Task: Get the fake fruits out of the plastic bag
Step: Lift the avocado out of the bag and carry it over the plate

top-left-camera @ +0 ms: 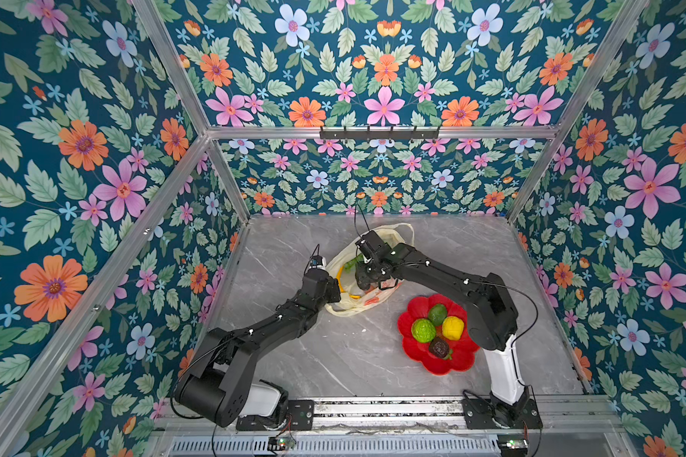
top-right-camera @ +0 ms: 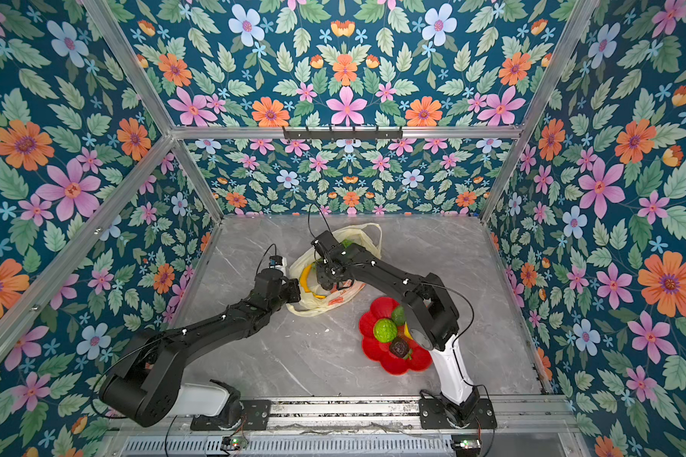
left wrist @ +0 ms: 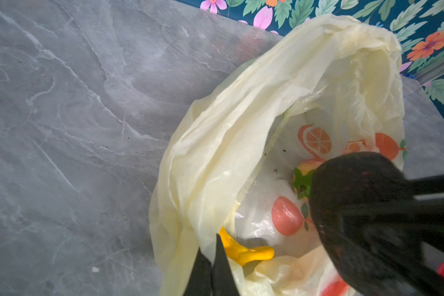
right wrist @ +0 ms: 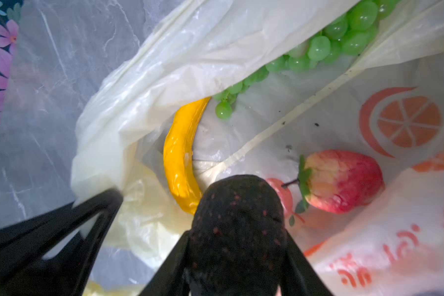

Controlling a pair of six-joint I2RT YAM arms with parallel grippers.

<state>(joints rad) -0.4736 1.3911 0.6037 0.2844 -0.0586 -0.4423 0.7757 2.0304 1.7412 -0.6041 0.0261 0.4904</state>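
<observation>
The plastic bag (top-left-camera: 345, 304) (top-right-camera: 313, 306) lies open on the table's far middle. My left gripper (top-left-camera: 335, 291) (left wrist: 210, 256) is shut on the bag's rim (left wrist: 190, 230) and holds the mouth up. My right gripper (top-left-camera: 363, 283) (right wrist: 237, 235) reaches into the bag, shut on a dark brown fruit with red speckles (right wrist: 237, 205) (left wrist: 356, 192). Inside the bag lie a yellow banana (right wrist: 180, 153) (left wrist: 244, 252), a green grape bunch (right wrist: 331, 46) and a red strawberry-like fruit (right wrist: 341, 179).
A red flower-shaped plate (top-left-camera: 412, 356) (top-right-camera: 377, 358) sits near the right arm's base, holding a bumpy lime-green ball (top-left-camera: 423, 330), a green avocado-like piece (top-left-camera: 437, 313), a yellow lemon (top-left-camera: 452, 327) and a dark brown piece (top-left-camera: 439, 348). Floral walls enclose the grey marble table (top-left-camera: 333, 356).
</observation>
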